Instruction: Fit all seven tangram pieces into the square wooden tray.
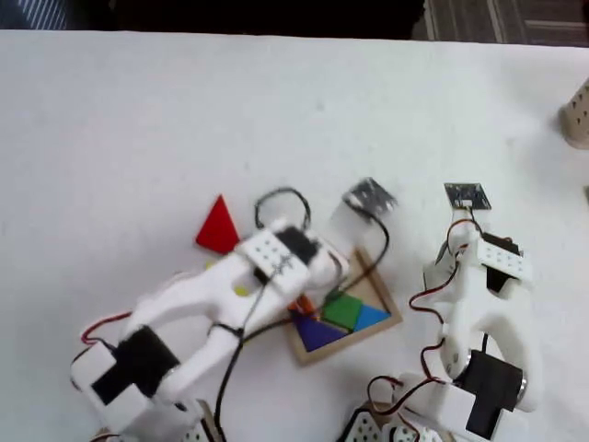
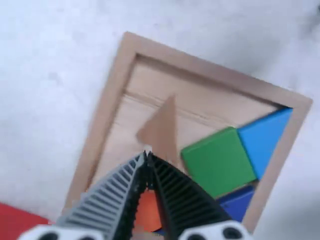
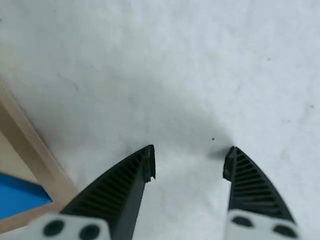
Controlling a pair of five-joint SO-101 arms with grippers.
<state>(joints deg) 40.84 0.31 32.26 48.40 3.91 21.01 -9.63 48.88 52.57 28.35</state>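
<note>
The left hand is hanging low over the square wooden tray, its two fingers drawn together until the tips are meeting. An orange piece is showing in the narrow slit between them, though whether it is being pinched or is merely lying underneath cannot be told. With the fingers closed to a single point like this, the hand is probably serving as a pusher, nudging the orange piece along the tray floor toward its neighbours. Those neighbours are sitting packed into one corner: a green square is lying against a light blue piece, and a dark blue piece is lying beside them, which is leaving the bare wood free for what remains. A red triangle is waiting on the white counter, outside the tray and on the far side of the left arm, so the task is looking well short of finished. The right hand is resting with its fingers spread wide and holding nothing, just beside the tray's outer rim, likely parked out of the way.
</note>
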